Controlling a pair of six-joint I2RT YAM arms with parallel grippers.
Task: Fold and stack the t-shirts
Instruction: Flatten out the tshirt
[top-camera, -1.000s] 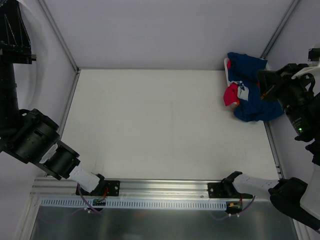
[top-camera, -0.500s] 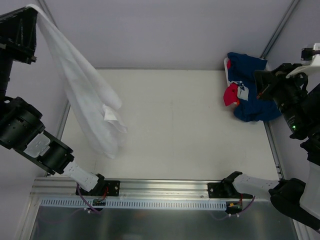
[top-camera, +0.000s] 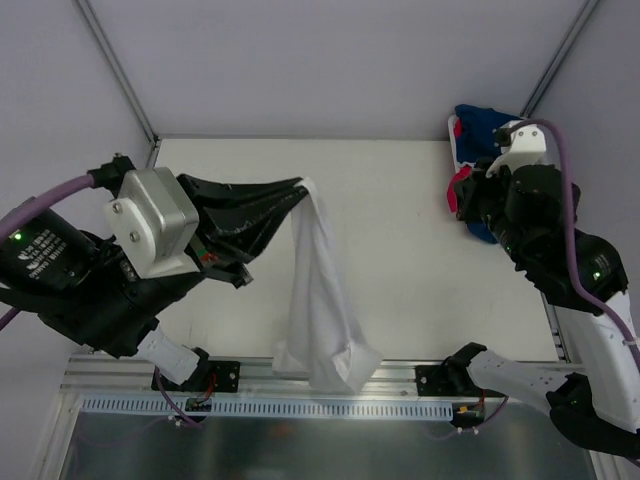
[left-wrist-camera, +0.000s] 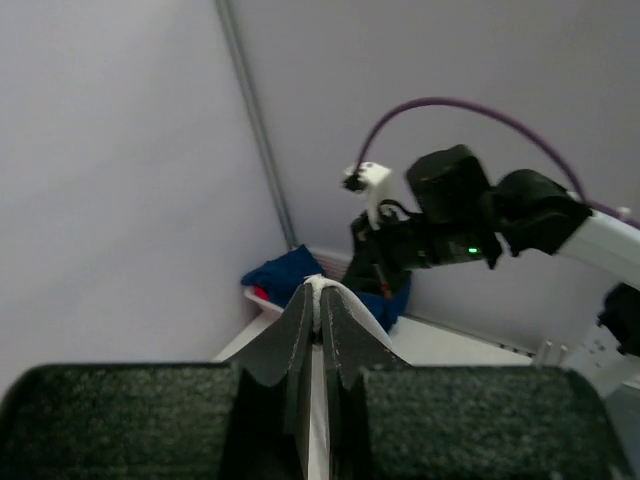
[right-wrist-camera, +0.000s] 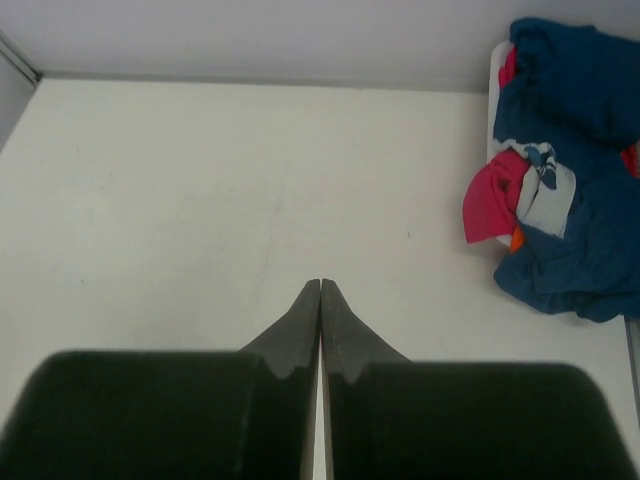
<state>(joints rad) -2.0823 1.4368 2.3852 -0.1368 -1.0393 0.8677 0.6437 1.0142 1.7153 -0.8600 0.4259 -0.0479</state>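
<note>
In the top view, the white t-shirt (top-camera: 322, 290) is held by one end in the left claw (top-camera: 303, 188), which is clamped on the cloth. The shirt's long axis runs from that claw toward the near edge of the bench (top-camera: 400, 300), where the loose lower end is bunched. Whether that end touches the bench cannot be told. The right claw (top-camera: 472, 200) is seen over the far right corner, beside the pile of t-shirts (top-camera: 482, 122) and well apart from the white one.

In the left wrist view, the left claw (left-wrist-camera: 320, 300) is pressed narrow, with a sliver of white cloth pinched between its tips. The pile is seen beyond it, below the right arm.

In the right wrist view, the right claw (right-wrist-camera: 320, 285) is closed on nothing. The navy and pinkish-red pile (right-wrist-camera: 565, 250) lies to its right. The hanging shirt is not seen here. The free end is judged to lie leftward and nearward of the right claw.
</note>
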